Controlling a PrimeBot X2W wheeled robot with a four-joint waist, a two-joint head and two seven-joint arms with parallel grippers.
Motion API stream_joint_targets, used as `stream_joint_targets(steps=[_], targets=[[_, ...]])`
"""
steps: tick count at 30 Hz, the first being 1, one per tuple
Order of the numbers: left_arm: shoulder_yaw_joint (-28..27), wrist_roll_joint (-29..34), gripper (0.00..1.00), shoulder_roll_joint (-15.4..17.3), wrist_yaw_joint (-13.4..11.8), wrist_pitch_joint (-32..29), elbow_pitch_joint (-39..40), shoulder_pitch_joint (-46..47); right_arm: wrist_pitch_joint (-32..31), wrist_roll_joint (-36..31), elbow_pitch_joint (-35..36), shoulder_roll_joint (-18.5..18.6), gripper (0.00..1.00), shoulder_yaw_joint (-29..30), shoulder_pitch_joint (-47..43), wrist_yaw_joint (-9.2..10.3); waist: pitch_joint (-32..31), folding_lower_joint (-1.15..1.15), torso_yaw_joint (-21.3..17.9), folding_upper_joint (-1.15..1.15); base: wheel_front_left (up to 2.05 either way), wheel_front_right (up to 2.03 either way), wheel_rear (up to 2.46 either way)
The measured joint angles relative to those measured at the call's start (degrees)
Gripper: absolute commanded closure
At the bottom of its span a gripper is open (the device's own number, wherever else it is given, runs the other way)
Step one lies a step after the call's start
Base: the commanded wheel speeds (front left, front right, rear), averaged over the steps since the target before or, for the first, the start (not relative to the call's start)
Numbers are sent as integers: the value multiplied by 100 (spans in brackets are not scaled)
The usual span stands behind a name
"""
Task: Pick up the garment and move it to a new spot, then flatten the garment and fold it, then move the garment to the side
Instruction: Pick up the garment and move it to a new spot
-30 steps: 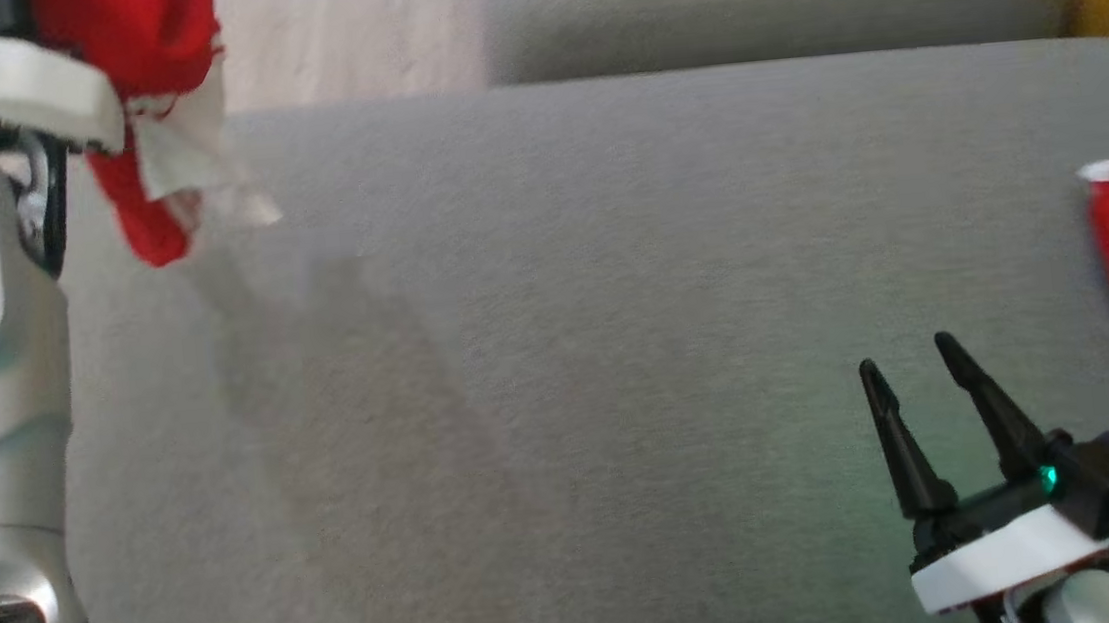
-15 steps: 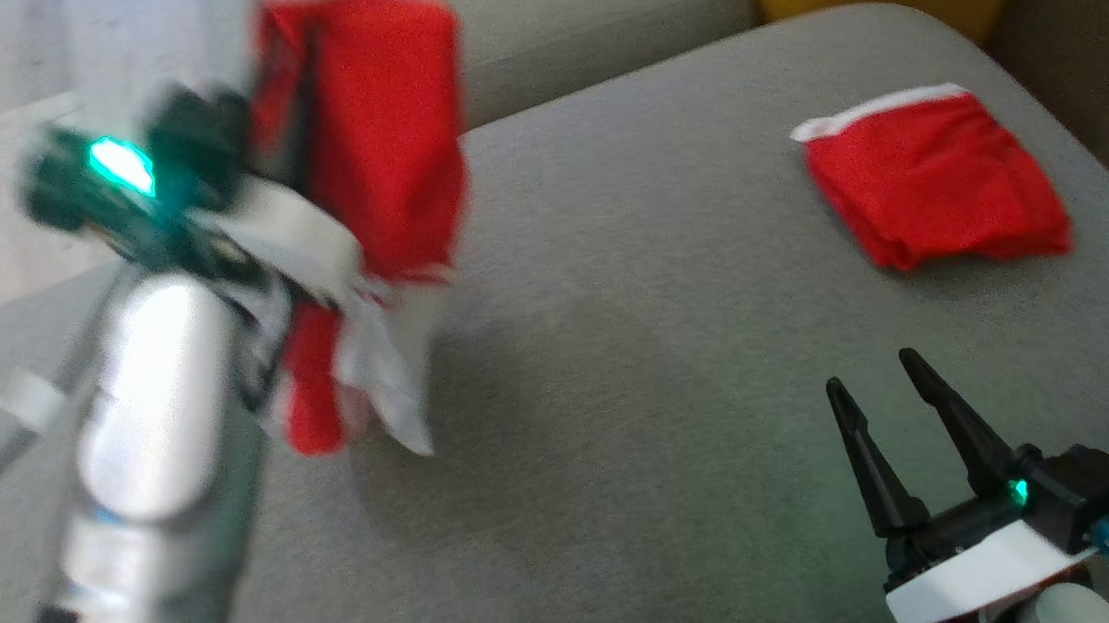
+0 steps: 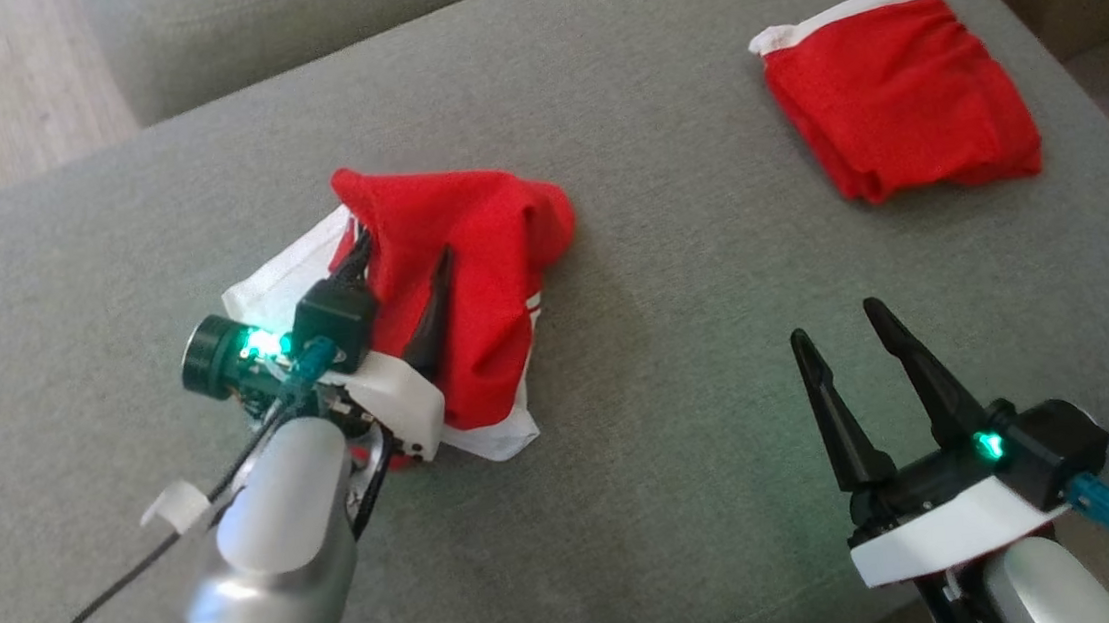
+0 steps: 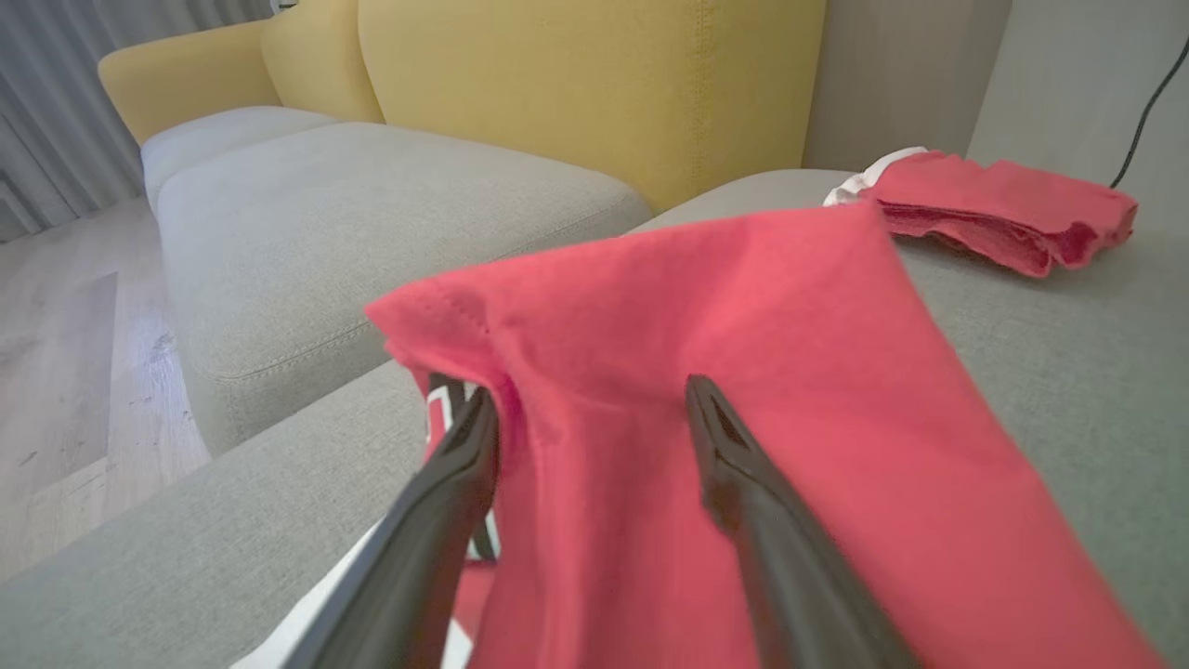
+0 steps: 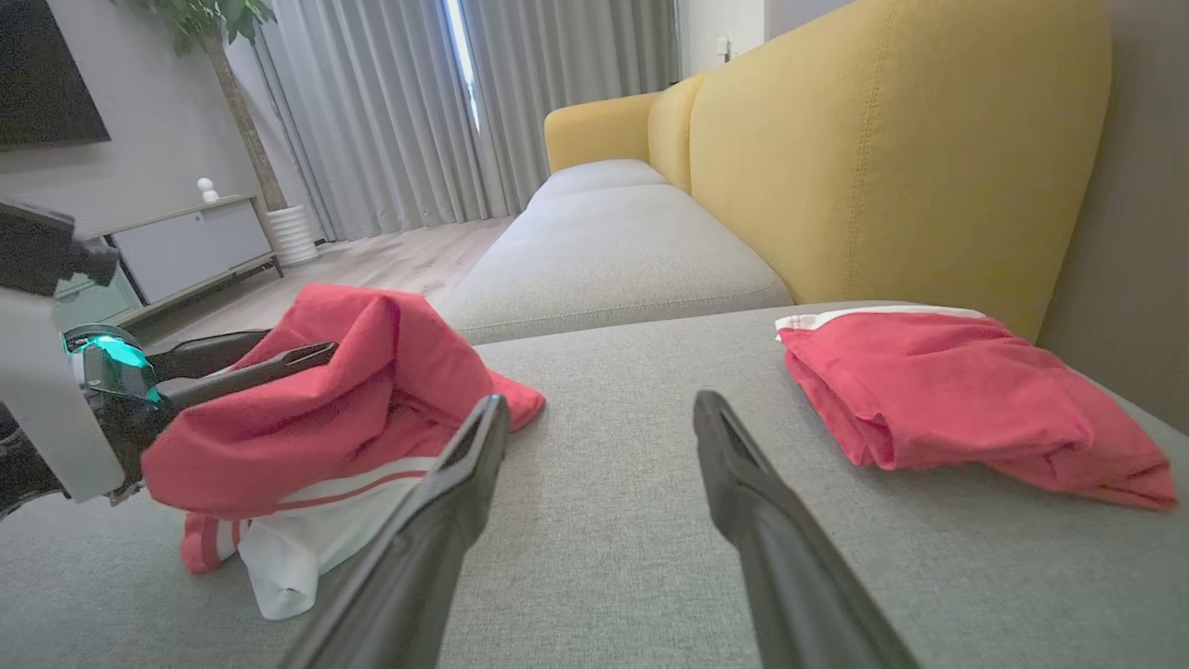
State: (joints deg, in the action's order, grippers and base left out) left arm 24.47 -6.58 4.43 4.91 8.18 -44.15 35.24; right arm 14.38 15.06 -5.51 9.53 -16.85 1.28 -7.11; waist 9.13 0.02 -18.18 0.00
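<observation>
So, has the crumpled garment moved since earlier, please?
Yes: the crumpled garment came down from above the cushion and now lies on it, left of the folded garment.

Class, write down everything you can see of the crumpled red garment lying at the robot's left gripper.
The crumpled garment is soft red cloth, like a jersey, with a white part and red-and-white striped trim at its lower edge. It lies unfolded in a loose heap on the grey sofa cushion, one corner peaked upward. The left gripper has its fingers spread apart, with the cloth lying under and between them, not pinched.
</observation>
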Motion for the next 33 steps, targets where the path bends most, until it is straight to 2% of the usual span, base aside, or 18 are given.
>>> stream_joint_targets(steps=[5, 10, 17, 22, 28, 33], targets=[[143, -2, 0, -175, -223, 514, -283, 83, 0, -44, -63, 7, 0, 41, -9, 0, -13, -1, 286, 0, 0, 0, 0], [242, -215, 0, -197, -393, 611, 24, -404, 0, -94, -170, -7, 0, 192, -252, 0, -314, -3, 751, 0, 0, 0, 0], [271, -369, 0, -190, -843, 611, 1279, -1759, 0, -142, -264, -197, 0, 430, -557, 0, -749, -3, 1590, 0, 0, 0, 0], [-185, -353, 0, -124, -1201, 612, 2495, -2654, -1, -223, -337, -302, 0, 757, -688, 0, -1037, -3, 2125, 0, 0, 0, 0], [-746, -277, 0, -49, -1379, 627, 3596, -3858, 0, -318, -427, -472, 0, 1126, -1108, 0, -1400, -4, 2491, 0, 0, 0, 0], [-856, -43, 0, -36, -1362, 627, 4075, -4392, -1, -366, -461, -541, 0, 1193, -1281, 0, -1559, -4, 2609, 0, 0, 0, 0]])
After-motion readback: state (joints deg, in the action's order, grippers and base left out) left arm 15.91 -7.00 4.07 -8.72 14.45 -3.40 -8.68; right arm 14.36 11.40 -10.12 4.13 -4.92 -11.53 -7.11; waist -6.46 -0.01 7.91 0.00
